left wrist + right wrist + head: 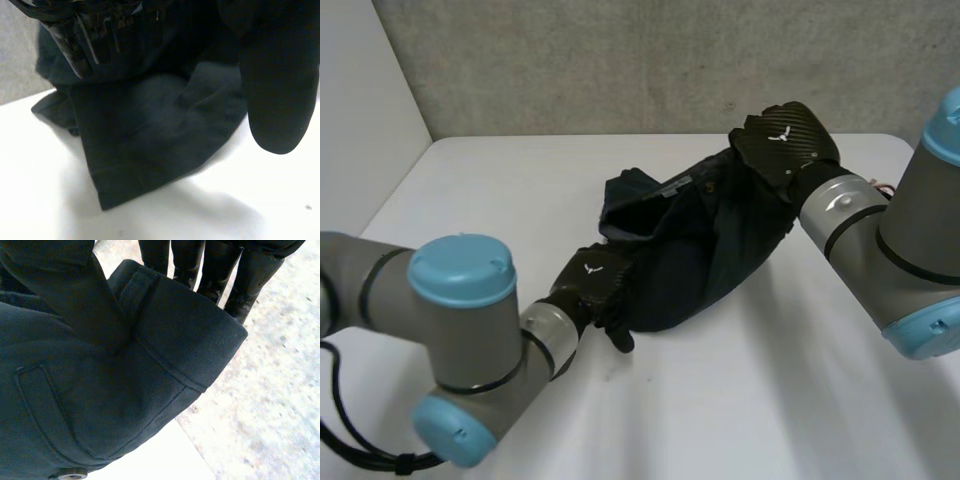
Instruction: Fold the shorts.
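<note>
Shorts [690,260] lie diagonally: right hand [785,140] pinches the far waistband [175,330] — left hand [595,285] at the near hem [140,185], and we cannot tell its grip.

One pair of dark shorts [692,255]; two black hands, a left hand [598,283] and a right hand [782,140]; one white bench [770,400].

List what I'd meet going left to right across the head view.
left arm → left hand → dark shorts → right hand → right arm
</note>
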